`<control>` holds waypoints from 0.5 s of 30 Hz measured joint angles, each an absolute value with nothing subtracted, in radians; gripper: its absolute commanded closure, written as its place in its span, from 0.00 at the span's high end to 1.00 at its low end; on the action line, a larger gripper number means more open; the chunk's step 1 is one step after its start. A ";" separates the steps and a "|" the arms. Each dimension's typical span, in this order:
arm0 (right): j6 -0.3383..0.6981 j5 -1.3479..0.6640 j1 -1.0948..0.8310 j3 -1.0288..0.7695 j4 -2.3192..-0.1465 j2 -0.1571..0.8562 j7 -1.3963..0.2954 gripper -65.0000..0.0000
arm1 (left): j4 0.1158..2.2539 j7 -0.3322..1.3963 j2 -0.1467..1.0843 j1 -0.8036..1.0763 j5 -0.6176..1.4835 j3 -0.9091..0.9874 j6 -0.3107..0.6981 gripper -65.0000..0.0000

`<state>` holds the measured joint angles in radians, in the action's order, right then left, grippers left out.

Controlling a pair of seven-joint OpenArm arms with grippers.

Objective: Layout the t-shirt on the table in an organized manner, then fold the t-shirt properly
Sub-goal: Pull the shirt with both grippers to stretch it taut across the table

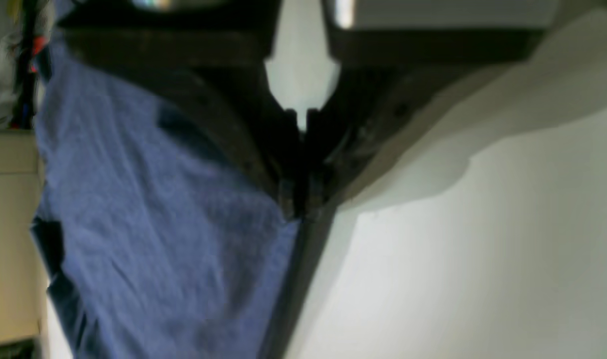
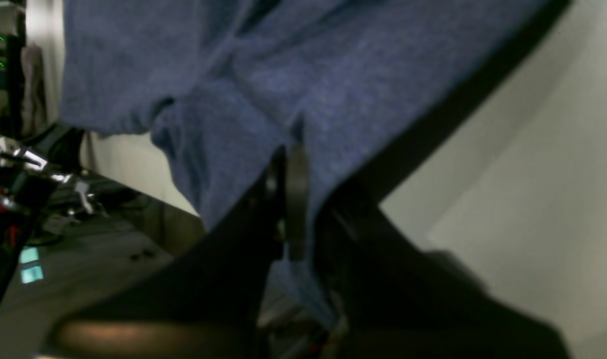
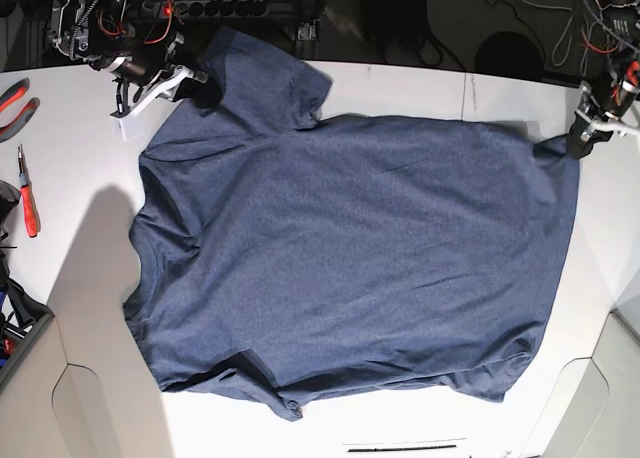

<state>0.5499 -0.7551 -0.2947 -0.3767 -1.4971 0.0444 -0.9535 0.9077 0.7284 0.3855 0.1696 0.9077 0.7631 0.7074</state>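
White table (image 3: 70, 308), plain navy t-shirt (image 3: 350, 258), no lettering showing

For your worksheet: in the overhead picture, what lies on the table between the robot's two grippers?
In the base view, only the t-shirt spans the table between the right gripper and the left gripper; each gripper is shut on a far corner of it.

left tool (image 1: 299, 199): closed, at far corner | right tool (image 2: 288, 199): closed, arm at opposite far corner
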 measured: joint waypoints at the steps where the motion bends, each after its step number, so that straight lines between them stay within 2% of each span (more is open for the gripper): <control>1: 0.550 -0.752 -0.297 -0.377 -1.518 0.044 -0.962 0.00 | 0.907 0.759 0.385 0.173 0.936 0.777 0.705 0.00; 9: 0.550 -0.756 -0.307 -0.377 -1.713 0.047 -1.049 0.00 | 0.903 0.816 0.410 0.200 1.005 0.791 0.700 0.00; 15: 0.550 -0.758 -0.398 -0.377 -1.824 0.047 -1.058 0.00 | 0.902 0.818 0.436 0.205 1.006 0.790 0.696 0.00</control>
